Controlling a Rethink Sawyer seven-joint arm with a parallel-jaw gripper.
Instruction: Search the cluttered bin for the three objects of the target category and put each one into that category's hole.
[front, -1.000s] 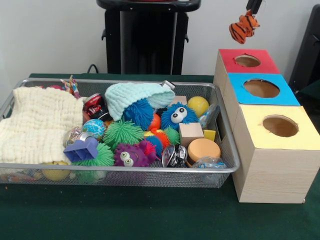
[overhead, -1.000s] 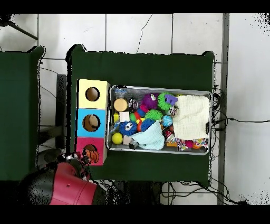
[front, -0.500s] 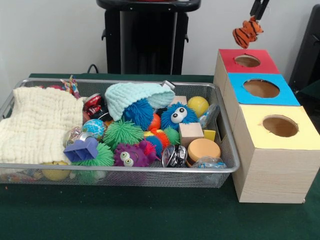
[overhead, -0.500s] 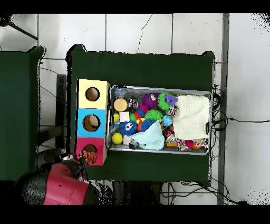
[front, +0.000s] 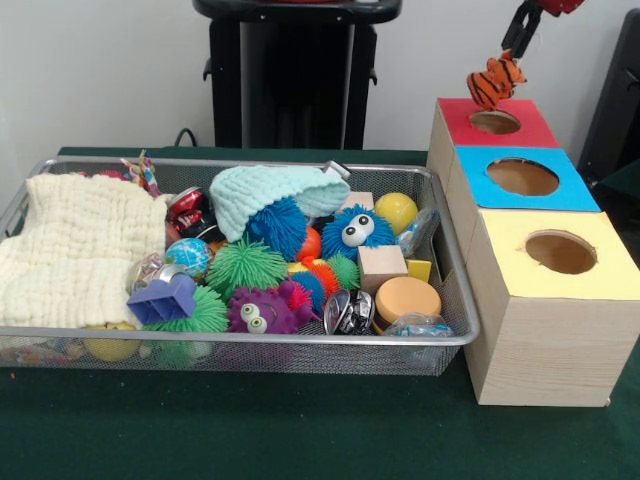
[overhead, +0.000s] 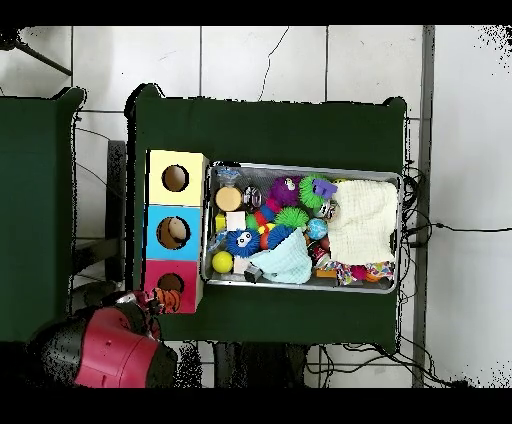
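Hand (front: 508, 52) gripping tiger toy (front: 493, 82) above red box (front: 500, 122); delivery step; next: centre over hole (front: 494, 122), release.

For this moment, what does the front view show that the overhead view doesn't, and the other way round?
Only the front view shows how high the gripper holds the tiger toy above the red box. Only the overhead view shows the red arm, the tiled floor and something inside the blue box's hole. Both show the wire bin, three boxes and cream cloth.
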